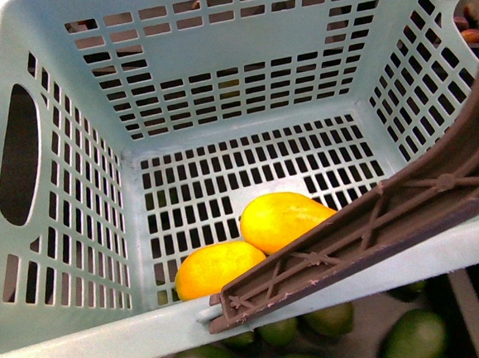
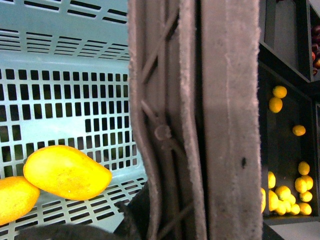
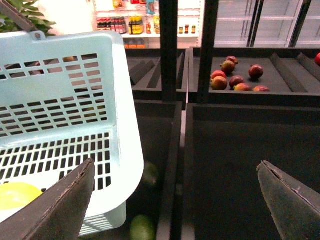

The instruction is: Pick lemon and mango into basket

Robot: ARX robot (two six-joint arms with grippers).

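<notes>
The light teal basket [image 1: 86,340] fills the front view, its brown handle [image 1: 375,218] lying across the near rim. Two yellow-orange mangoes [image 1: 280,217] [image 1: 217,268] lie side by side on its slotted floor; they show again as mangoes [image 2: 67,172] in the left wrist view. My left gripper [image 2: 185,220] is shut on the basket's handle [image 2: 220,125]. Small round yellow fruits that look like lemons [image 2: 287,187] lie in a dark bin beyond the handle. My right gripper [image 3: 175,200] hangs open beside the basket [image 3: 125,130], above a dark bin, holding nothing.
Green fruits [image 1: 414,335] lie in the bin under the basket, and one green fruit [image 3: 142,227] shows beside its corner. Red-and-yellow fruits [image 3: 235,80] sit in a farther bin. A dark divider [image 3: 182,140] separates bins. Stocked shelves [image 3: 122,24] stand behind.
</notes>
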